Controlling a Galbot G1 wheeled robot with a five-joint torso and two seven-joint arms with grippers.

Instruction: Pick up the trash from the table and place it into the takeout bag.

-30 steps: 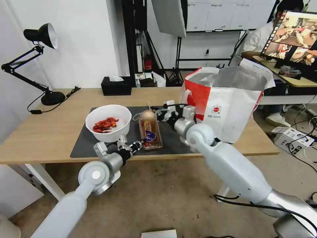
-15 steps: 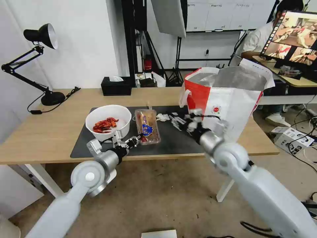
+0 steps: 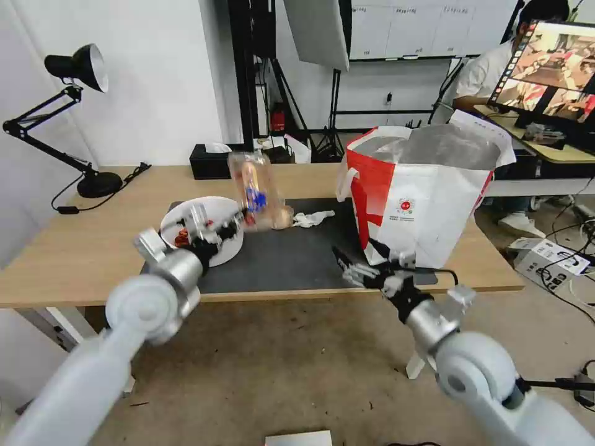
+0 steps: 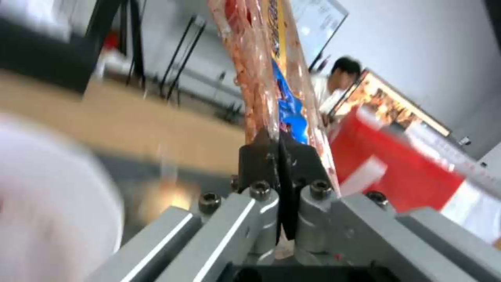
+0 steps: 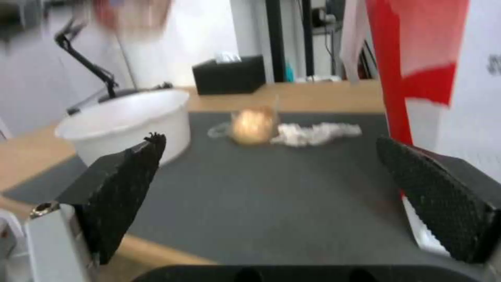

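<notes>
Moved: my left gripper (image 3: pixel 230 224) has lifted the clear hinged tray (image 3: pixel 251 189) off the dark mat (image 3: pixel 291 254), now tilted above it.
Left jaws: I see them clamped on the tray's edge.
Right gripper (image 3: pixel 359 267): pulled back to the mat's front edge, jaws wide, holding nothing.
Mat: white bowl (image 3: pixel 214 244), knotted bag (image 3: pixel 282 217), tissue (image 3: pixel 313 217).
Takeout bag (image 3: pixel 427 192): on the mat's right end.

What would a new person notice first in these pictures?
First, the clear tray of food scraps, lifted above the table and pinched shut in the left gripper, over the white bowl. Next, the big red-and-white bag standing open at the table's right end, with the right gripper open, low beside it.
</notes>
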